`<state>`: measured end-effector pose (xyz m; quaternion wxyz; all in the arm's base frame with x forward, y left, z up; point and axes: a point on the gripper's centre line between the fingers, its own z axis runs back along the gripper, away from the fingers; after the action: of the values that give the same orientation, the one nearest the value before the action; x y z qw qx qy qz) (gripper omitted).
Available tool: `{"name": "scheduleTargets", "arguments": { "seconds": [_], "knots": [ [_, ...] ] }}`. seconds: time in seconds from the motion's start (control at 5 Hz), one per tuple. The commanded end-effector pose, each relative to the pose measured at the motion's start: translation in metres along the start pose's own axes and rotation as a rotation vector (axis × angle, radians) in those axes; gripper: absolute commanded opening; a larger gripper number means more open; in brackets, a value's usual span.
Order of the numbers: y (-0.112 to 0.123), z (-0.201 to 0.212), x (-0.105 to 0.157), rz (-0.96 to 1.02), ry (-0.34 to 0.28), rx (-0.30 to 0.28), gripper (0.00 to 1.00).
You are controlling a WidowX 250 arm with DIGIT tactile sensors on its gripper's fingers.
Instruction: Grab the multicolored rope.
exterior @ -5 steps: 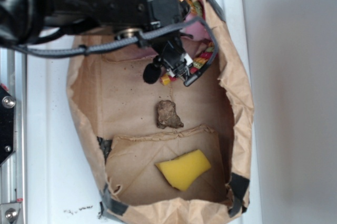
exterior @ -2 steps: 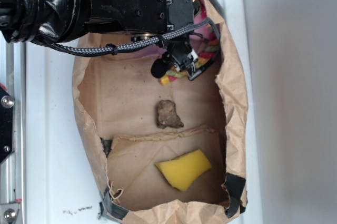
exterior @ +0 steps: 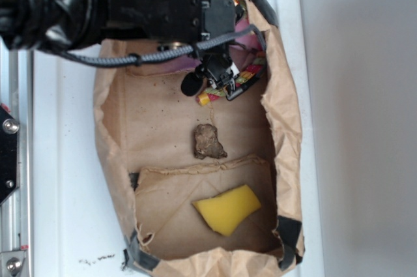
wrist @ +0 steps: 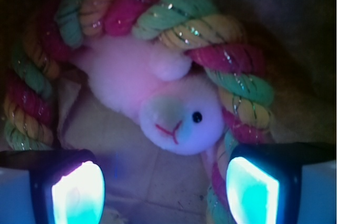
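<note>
Since the earlier frames: arm carried further toward the far end of the paper bag (exterior: 287,127), gripper (exterior: 218,88) now lower over the bag floor; bag wall slightly shifted.

Item 1, gripper. Jaws parted wide in the wrist view, both pads (wrist: 79,195) lit and bare, nothing held between them. Also seen as gripper (wrist: 163,192) at the lower edge of that view.

Item 2, multicolored rope (wrist: 174,18). Lies at the far end of the bag, curved in an arch around the pink plush animal (wrist: 168,108); one leg runs down past the right pad, the other down the left side. In the exterior view only a short striped stretch of rope (exterior: 244,80) and a yellow tip show beneath the arm.

Item 3, yellow sponge (exterior: 227,208) and a brown lump (exterior: 208,141). Both well apart from the gripper, nearer the bag's other end.

Step in hand, as judged: approach and alignment, no grasp yet. The plush, not the rope, sits between the jaws. Next move calls for shifting sideways to straddle the right-hand strand, descending, then closing, keeping clear of the plush.
</note>
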<state>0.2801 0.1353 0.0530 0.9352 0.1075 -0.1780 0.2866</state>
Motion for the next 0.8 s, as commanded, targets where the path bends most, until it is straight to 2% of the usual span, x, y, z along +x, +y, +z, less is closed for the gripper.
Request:
{"name": "scheduleTargets", "arguments": {
  "seconds": [0.0,0.2,0.6],
  "knots": [
    [0.038,0.036,0.015,0.089,-0.067,-0.010,1.00],
    [0.045,0.035,0.015,0.101,-0.061,0.001,1.00],
    [0.041,0.014,0.020,0.123,-0.044,0.025,1.00]
  ]
}}
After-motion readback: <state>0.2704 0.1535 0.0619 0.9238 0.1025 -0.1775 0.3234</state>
